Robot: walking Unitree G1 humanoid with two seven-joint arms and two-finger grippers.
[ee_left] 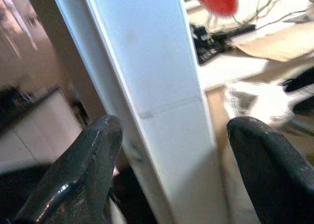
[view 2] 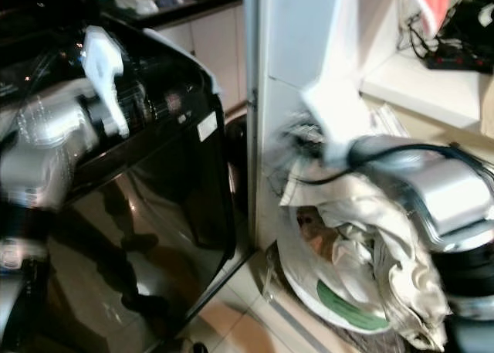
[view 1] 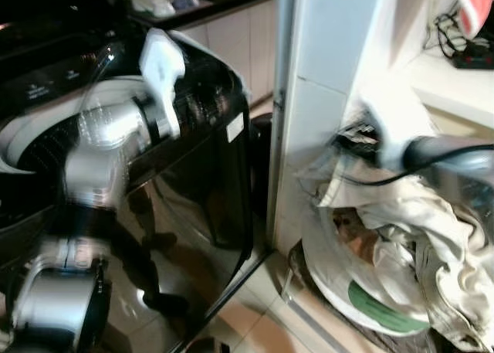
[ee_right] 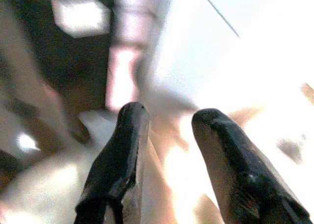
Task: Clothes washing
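Black washing machine (view 1: 193, 183) stands left of white pillar (view 1: 324, 98), glossy front facing the floor tiles. Heap of pale clothes (view 1: 394, 237) lies in a basket on a dark, metal-framed seat, right of the pillar. Left gripper (ee_left: 171, 170) raised above the machine's top, fingers spread wide, empty. Right gripper (ee_right: 164, 150) blurred, just above the clothes heap, fingers narrowly apart, holding nothing

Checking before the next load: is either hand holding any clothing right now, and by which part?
Nothing is held. The left hand is open over the washing machine; the right hand is open above the pile of clothes.
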